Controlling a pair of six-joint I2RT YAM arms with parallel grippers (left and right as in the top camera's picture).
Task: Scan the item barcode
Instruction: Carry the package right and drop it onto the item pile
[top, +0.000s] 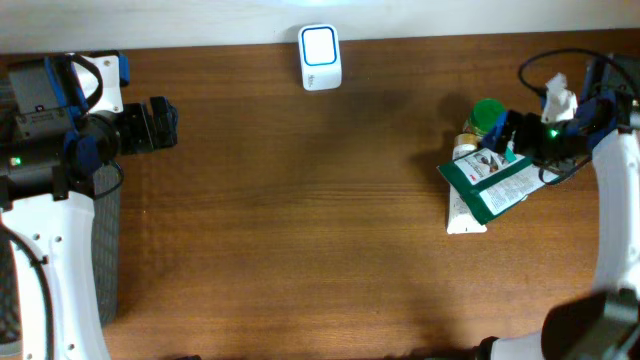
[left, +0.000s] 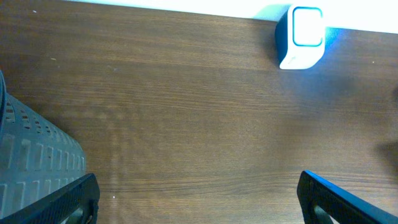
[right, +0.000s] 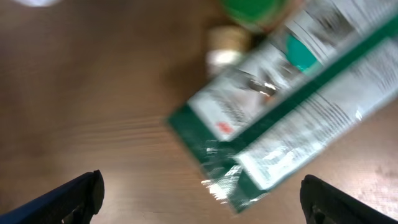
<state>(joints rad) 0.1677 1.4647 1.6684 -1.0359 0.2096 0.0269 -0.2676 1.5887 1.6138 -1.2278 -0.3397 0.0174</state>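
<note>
Closest to the right wrist camera, the right gripper (right: 200, 202) hangs with its two dark fingers (right: 71, 199) spread as wide as the view allows, one in each lower corner. Nothing is clamped between them. Just below lies the flat green-and-white printed foil packet (right: 292, 118), blurred, with only its torn silvery corner reaching into the gap and touching neither finger as far as can be seen. From overhead the packet rests on the brown wooden table (top: 300, 250) at the right side, overlapping a white tube (top: 462, 218). A green-capped bottle (top: 487, 113) and the tube's gold cap end are just behind it.

On the other side, the left gripper (left: 196, 199) is likewise spread wide and empty, hovering over bare wood beside a grey perforated plastic basket (left: 31, 168).

Farthest off, at the table's back edge, stands the white box-shaped barcode scanner with blue trim (top: 320, 58), its window lit, well apart from the packet.

As a judgement: no item faces the scanner now, and nothing is gripped. Whether a scan has already been made cannot be told. If not, the grasp, the carry across and the presenting of the barcode all remain.
</note>
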